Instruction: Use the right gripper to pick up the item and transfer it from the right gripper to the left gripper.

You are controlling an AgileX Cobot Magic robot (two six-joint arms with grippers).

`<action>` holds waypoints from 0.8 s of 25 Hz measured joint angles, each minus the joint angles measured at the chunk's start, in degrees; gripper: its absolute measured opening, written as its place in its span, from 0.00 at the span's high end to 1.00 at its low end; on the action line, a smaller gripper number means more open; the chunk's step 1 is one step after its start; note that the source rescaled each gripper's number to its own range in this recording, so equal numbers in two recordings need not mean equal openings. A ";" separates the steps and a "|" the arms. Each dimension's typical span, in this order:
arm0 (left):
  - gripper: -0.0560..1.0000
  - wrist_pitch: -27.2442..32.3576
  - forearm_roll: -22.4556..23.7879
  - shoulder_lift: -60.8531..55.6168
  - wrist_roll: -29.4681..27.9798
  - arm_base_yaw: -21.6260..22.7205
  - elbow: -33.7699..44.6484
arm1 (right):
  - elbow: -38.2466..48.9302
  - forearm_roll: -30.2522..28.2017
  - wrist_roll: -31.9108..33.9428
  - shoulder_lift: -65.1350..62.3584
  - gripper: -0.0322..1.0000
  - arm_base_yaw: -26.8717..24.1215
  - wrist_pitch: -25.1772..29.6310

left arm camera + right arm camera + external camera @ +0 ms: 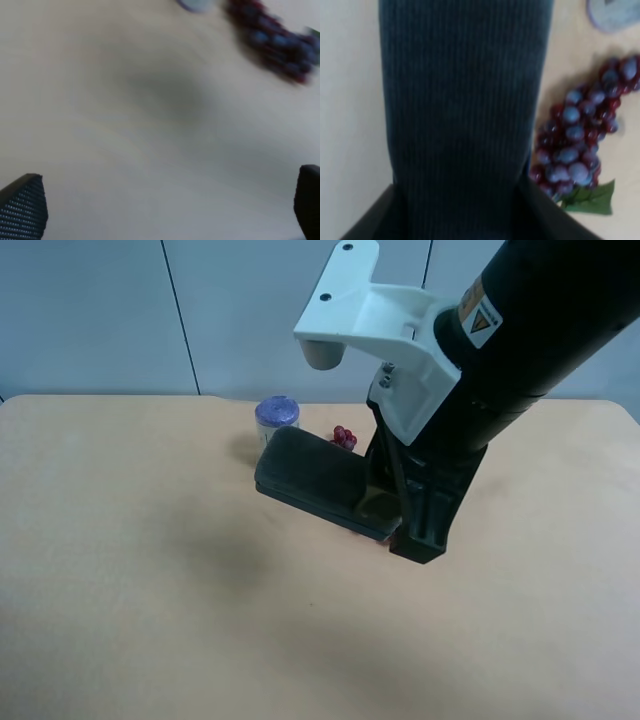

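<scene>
The item (310, 478), a dark grey-green ribbed pad, is held above the table by my right gripper (388, 515), which is shut on its near end. The right wrist view shows the item (462, 100) filling the frame between the right gripper's (460, 220) black fingers (375, 222). The right arm carries a white bracket (375, 325). My left gripper (165, 205) is open and empty above bare table, its fingertips (22, 207) far apart. The left arm does not show in the exterior high view.
A purple-lidded can (277, 416) and a red grape bunch (344, 437) stand on the wooden table (150, 590) behind the held item. The grapes (580, 145) lie under and beside the pad. The left wrist view shows the grapes (272, 37) and the can (195, 4) far off.
</scene>
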 joint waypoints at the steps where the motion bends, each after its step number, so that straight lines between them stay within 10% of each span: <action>1: 0.00 1.30 -2.43 2.57 0.80 0.00 -1.18 | 0.00 0.00 -0.44 0.00 0.96 0.00 -0.29; 12: 0.00 5.29 -21.29 25.76 8.39 0.00 -7.13 | 0.00 -0.42 -3.13 0.00 0.96 5.65 -4.79; 20: 0.00 5.29 -26.25 30.52 11.65 0.00 -7.13 | 0.00 -0.42 -3.93 0.00 0.96 6.94 -8.40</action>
